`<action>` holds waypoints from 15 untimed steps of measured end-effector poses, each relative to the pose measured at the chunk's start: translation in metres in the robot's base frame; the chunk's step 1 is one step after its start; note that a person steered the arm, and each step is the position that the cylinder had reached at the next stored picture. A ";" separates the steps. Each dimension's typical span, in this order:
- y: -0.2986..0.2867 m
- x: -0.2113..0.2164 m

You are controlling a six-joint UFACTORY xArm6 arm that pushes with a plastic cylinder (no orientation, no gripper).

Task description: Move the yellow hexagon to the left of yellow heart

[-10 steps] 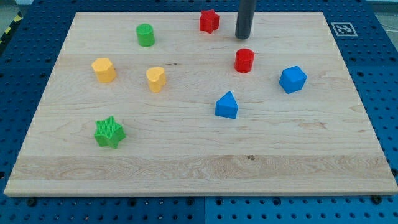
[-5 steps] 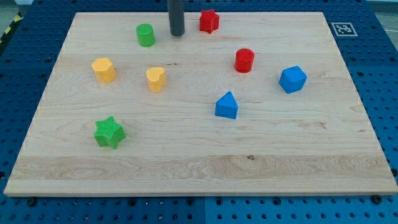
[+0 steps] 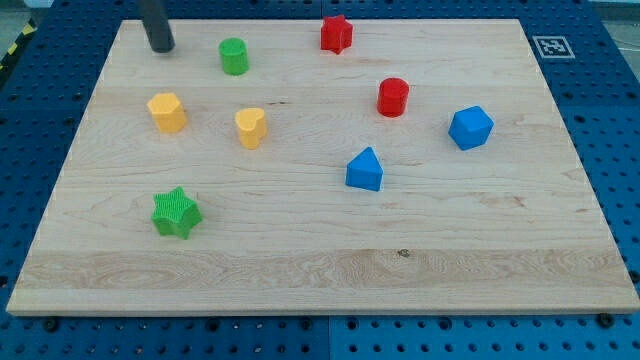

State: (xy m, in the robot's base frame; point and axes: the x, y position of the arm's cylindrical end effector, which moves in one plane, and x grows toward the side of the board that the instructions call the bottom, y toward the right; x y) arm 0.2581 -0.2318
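- Yellow hexagon (image 3: 167, 112) lay just left of the yellow heart (image 3: 250, 128), apart from it.
- My tip (image 3: 161, 47) stood above the hexagon, clear.
- Jaws: none fitted; state cannot be told.

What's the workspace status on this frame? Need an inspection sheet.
Surface: wooden board on a blue perforated base; a dark knot shows near the view's bottom.
Job's things: yellow hexagon lies to the view's left of the yellow heart, apart from it.
Clutter: green cylinder, red star, red cylinder, blue cube, blue house-shaped block, green star; all spaced apart.
Grippers: none fitted; my tip sits near the view's top left corner, above the yellow hexagon and left of the green cylinder, touching no block.
Cables: nothing seen.
Surroundings: a fiducial tag at the board's top right corner.
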 end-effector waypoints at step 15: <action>0.063 0.154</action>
State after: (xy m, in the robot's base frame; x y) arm 0.4125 -0.1684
